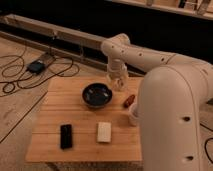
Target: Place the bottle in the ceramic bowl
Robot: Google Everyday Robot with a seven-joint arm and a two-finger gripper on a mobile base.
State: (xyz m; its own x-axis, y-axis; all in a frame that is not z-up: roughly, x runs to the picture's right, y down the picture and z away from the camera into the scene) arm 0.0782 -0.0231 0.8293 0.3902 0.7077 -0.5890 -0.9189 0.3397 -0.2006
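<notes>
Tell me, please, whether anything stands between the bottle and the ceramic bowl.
Nothing visible does. The gripper hangs at the bottle, just beyond the far right rim of the ceramic bowl, with only bare table between them. The reddish-brown object lies off to the right.

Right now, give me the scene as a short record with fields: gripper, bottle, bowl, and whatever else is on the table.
gripper: well above the table's far side, just right of the bowl
bottle: not told apart from the gripper; none seen in the bowl
ceramic bowl: dark, glossy, mid-table
table: wooden
reddish-brown thing: right of the bowl
white cup: partly behind the arm
black oblong: front left
pale block: front middle
</notes>
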